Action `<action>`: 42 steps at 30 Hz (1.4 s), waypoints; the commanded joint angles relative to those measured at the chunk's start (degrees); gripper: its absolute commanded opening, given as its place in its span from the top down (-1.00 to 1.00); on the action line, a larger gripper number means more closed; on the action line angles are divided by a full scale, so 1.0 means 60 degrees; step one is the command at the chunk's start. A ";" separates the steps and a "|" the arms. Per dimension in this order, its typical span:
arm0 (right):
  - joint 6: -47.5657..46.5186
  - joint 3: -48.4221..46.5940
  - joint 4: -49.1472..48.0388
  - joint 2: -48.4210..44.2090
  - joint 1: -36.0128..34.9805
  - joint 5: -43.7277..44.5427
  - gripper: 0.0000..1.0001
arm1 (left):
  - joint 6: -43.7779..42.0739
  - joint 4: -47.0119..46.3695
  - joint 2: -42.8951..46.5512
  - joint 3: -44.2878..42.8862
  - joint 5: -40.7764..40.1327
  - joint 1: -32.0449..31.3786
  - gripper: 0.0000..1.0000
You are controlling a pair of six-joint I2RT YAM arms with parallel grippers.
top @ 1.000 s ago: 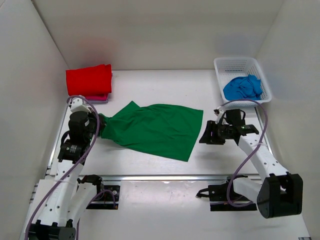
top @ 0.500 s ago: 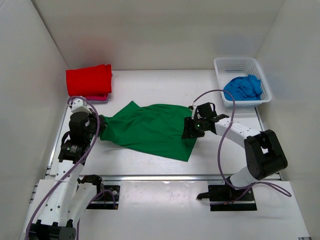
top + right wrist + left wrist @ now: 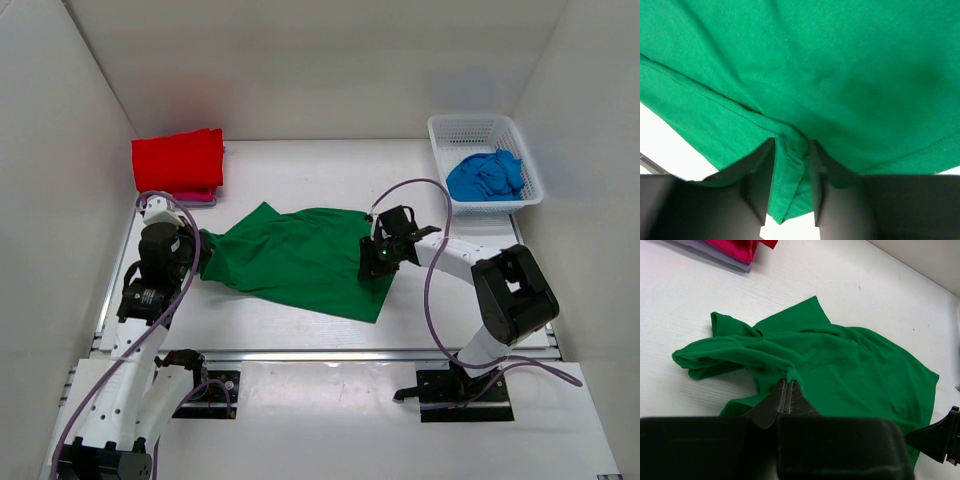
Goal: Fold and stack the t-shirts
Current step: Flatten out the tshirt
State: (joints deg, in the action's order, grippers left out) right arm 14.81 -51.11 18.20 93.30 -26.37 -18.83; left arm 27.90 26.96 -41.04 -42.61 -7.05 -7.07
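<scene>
The bright green t-shirt [image 3: 300,260] lies spread across the middle of the table, bunched at its left end. My left gripper [image 3: 203,253] is shut on that bunched left end; the left wrist view shows the jaws [image 3: 788,383] pinched together on a small fold of green cloth [image 3: 840,360]. My right gripper [image 3: 375,262] is at the shirt's right edge, with its fingers closing on a fold of the hem [image 3: 792,150]. The folded red t-shirt [image 3: 178,158] lies on the pink one [image 3: 196,196] at the far left. The blue t-shirt [image 3: 485,175] is crumpled in the basket.
The white mesh basket [image 3: 440,135] stands at the far right corner. White walls enclose the table on the left, back and right. The red and pink stack sits just beyond the left arm. The right arm's cable loops above the shirt's right edge.
My right gripper has moved left from beside the shirt onto its right edge and is closing on the hem. The left gripper and the shirt's left end have stayed put.
</scene>
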 commanded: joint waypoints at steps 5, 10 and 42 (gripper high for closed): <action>-0.0066 0.0096 -0.0104 -0.0066 -0.0175 0.0135 0.76 | -0.0022 -0.0143 0.0043 -0.0149 -0.0011 0.0079 1.00; -0.0533 -0.0749 0.1166 -0.0561 -0.0175 0.0790 1.00 | -0.0327 -0.0332 -0.0234 -0.0717 0.0018 0.0167 1.00; -0.1764 -0.9730 0.4496 -0.2825 0.3619 0.0209 1.00 | -0.1150 0.1761 -0.6444 -1.3595 0.0307 0.0328 1.00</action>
State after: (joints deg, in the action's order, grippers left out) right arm 5.69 -106.48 44.99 70.43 -5.06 -15.03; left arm 19.07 36.21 -75.96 -122.52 -9.43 -5.98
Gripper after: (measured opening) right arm 0.008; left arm 0.015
